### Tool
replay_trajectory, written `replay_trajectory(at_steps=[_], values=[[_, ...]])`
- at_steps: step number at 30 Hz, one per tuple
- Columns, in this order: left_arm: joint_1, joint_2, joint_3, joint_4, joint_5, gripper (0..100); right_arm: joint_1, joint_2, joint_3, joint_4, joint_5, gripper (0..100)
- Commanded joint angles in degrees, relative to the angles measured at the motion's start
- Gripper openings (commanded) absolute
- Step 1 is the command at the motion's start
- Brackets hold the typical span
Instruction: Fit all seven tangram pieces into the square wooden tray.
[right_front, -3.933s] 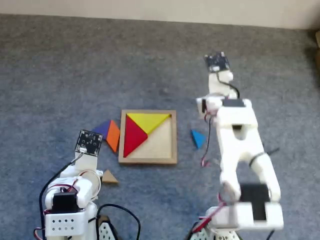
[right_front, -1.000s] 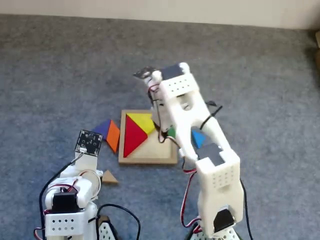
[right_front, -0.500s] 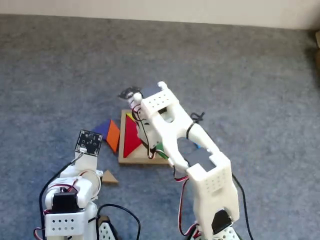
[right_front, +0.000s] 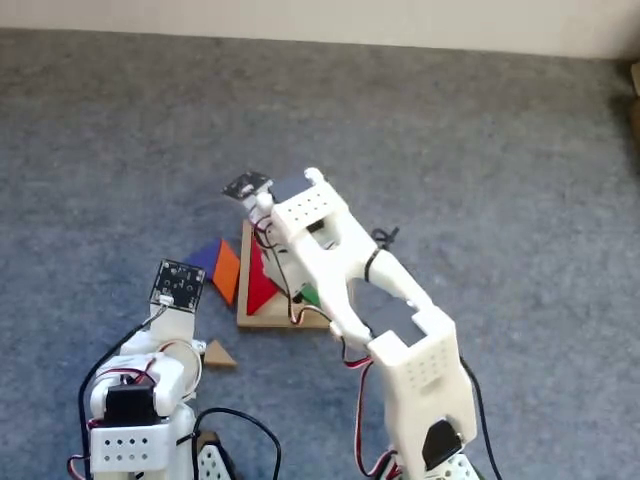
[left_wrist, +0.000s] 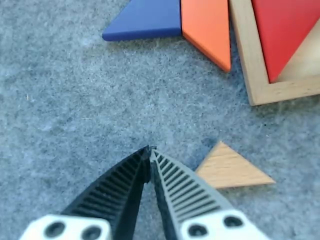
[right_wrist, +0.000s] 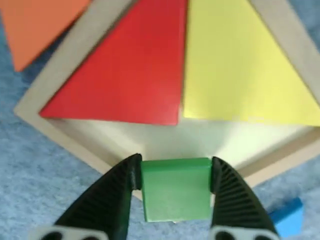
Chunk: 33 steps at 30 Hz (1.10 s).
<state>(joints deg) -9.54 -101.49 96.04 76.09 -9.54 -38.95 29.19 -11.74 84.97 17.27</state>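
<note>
High view: right arm (right_front: 335, 245) lies across the wooden tray (right_front: 262, 320), with the green square (right_front: 310, 296) beneath it. Left wrist: left gripper (left_wrist: 150, 151) pinched shut, empty, just beside the tan triangle (left_wrist: 229, 169). Right wrist: right gripper (right_wrist: 175, 164) clamps the green square above the tray's bare near part; placing step, I judge, and next it likely needs lowering and squaring to the rim.

A small robotics work area, likely a lab or hobby room; a grey carpet-like covering (right_front: 520, 180) lies under everything and meets a pale wall strip (right_front: 400, 20) at the far edge; two white plastic arms (right_front: 420, 370) with loose wires (right_front: 240, 413) and a bare circuit board (right_front: 178, 285) flank a wooden tray (right_front: 262, 320) of coloured puzzle pieces (right_front: 258, 285).
</note>
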Motion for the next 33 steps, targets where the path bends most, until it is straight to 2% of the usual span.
replay_trajectory(at_steps=[1,5,12,18,21,23,26,33], values=[[0.84,-2.77,1.10,0.35,0.44,1,-2.24,-4.53,0.04,-0.31,-0.26,18.8],[0.84,-2.77,1.10,0.35,0.44,1,-2.24,-4.53,0.04,-0.22,-0.26,19.4],[0.84,-2.77,1.10,0.35,0.44,1,-2.24,-4.53,-0.40,2.59,-0.62,32.2],[0.84,-2.77,1.10,0.35,0.44,1,-1.98,-4.62,-0.57,4.53,-0.26,32.0],[0.84,-2.77,1.10,0.35,0.44,1,-1.71,-6.64,-2.42,5.93,0.18,25.4],[0.84,-2.77,1.10,0.35,0.44,1,-1.71,-9.19,-2.59,6.29,3.08,18.3],[0.84,-2.77,1.10,0.35,0.44,1,-0.40,-12.88,1.80,6.46,5.45,9.6],[0.84,-2.77,1.10,0.35,0.44,1,7.08,-18.07,14.81,-2.24,9.85,2.9]])
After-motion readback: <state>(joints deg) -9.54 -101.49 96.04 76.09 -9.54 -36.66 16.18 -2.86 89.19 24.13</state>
